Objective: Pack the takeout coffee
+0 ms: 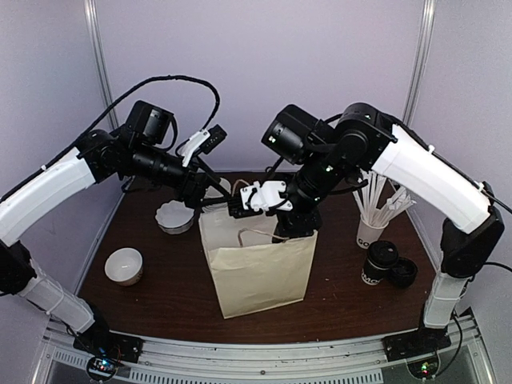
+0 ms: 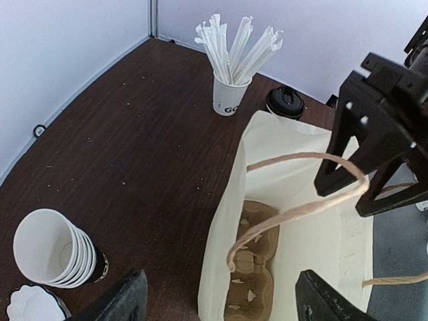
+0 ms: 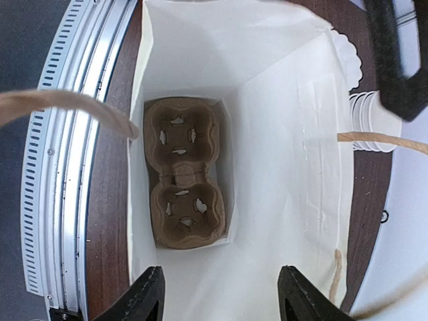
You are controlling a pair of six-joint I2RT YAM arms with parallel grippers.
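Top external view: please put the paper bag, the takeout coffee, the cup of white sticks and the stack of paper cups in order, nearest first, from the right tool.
1. Paper bag, centre: the right tool hangs at its mouth.
2. Cup of white sticks and takeout coffee, both at right: too close to call.
3. Stack of paper cups, just left of centre.
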